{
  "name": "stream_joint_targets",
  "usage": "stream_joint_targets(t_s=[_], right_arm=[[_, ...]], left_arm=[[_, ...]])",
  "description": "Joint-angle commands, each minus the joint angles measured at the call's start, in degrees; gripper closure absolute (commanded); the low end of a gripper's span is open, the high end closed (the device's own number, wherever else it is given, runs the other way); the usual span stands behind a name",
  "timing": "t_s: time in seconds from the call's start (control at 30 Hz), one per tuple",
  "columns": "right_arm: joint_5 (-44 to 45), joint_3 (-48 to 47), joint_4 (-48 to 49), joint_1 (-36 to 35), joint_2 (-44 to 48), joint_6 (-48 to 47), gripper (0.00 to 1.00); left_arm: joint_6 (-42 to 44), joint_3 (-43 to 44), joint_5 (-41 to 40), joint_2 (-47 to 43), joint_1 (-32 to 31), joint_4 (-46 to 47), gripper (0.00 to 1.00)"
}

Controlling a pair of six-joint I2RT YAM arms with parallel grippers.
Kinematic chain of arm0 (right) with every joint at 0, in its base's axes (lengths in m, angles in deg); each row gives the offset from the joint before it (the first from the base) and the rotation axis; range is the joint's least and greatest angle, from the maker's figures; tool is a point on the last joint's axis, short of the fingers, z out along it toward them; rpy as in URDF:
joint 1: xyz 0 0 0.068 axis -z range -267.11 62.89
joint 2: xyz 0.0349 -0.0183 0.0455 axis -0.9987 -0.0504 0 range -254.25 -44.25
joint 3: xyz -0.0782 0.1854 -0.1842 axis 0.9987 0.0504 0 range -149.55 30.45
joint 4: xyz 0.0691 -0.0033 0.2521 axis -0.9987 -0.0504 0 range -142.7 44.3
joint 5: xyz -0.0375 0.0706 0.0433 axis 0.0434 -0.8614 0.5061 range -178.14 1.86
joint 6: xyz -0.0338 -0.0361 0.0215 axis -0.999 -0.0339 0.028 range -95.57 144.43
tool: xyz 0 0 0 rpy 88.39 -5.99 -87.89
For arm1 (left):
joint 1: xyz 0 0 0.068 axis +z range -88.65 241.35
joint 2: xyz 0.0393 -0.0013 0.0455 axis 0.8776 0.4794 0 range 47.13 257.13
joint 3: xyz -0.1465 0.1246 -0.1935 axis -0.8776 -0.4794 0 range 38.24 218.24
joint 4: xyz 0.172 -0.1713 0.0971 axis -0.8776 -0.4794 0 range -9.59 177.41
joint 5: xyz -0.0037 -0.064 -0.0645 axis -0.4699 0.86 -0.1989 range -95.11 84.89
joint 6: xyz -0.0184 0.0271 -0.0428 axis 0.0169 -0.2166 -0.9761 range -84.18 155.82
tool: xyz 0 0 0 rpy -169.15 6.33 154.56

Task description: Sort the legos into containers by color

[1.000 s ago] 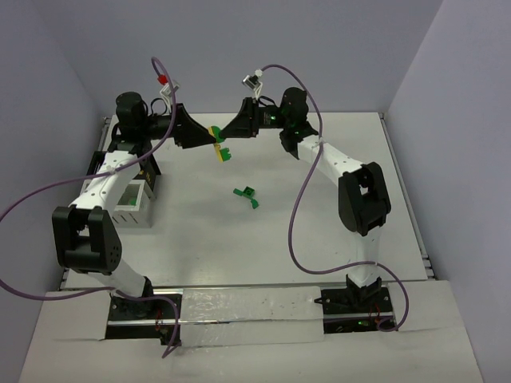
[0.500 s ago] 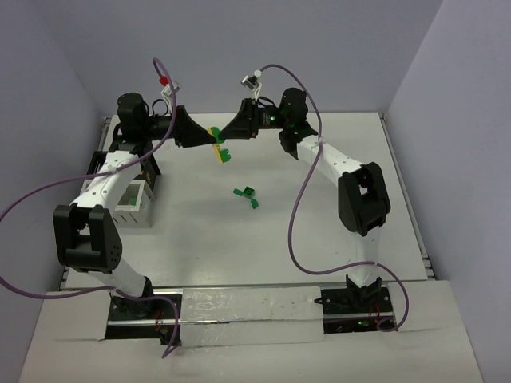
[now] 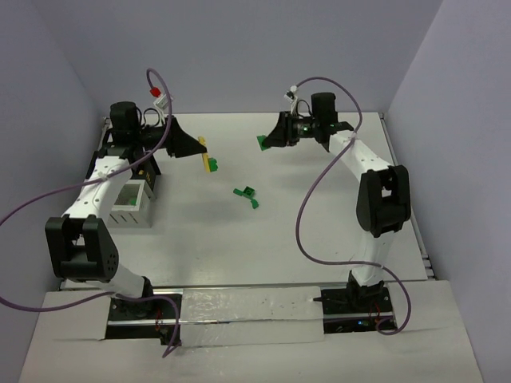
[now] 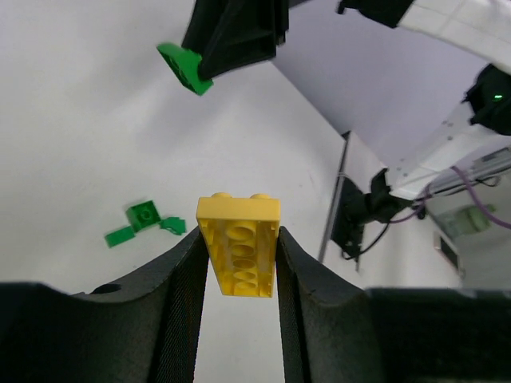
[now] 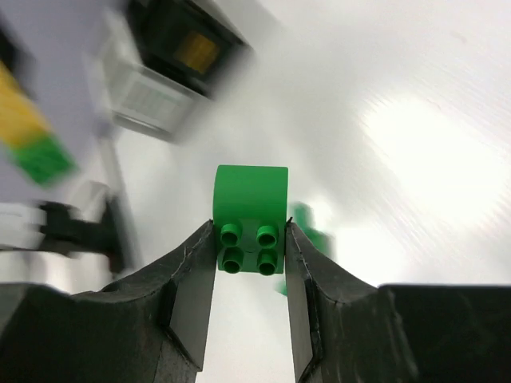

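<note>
Meanwhile, the left gripper pinched a yellow lego near the middle; the right gripper pinched a green lego near the middle.

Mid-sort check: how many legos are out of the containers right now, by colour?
Yellow: 1, the yellow brick in the left gripper.
Green: 5, namely the green brick in the right gripper, the green piece against the yellow one, and the three loose green pieces on the table.
Total: 6.
</note>
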Motion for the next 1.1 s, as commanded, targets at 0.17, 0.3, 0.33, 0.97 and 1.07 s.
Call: stream_joint_targets(t_s=[0.17,0.3,0.33,0.97,1.07], right_arm=[[35.6,10.0,-26.9,-4.5,3.7,-36.2,1.00],[42.2,12.2,-26.2,-5.6,2.4,-37.5,1.00],[43.5,13.1,-25.7,-5.9,2.2,-37.6,1.00],[37.0,11.4,-29.5,-7.5,4.0,-38.2,0.15],[23.0,4.4,-30.9,-7.3,6.5,-35.5,0.13]], left_arm=[[7.6,4.0,-10.9,-4.3,1.2,-5.5,1.00],[7.3,3.5,-12.8,-5.5,1.9,-5.3,1.00],[7.4,3.4,-13.1,-5.8,2.0,-5.7,1.00],[8.0,2.1,-11.8,-7.1,5.8,-9.0,1.00],[7.6,1.5,-10.0,-7.0,5.8,-8.4,1.00]])
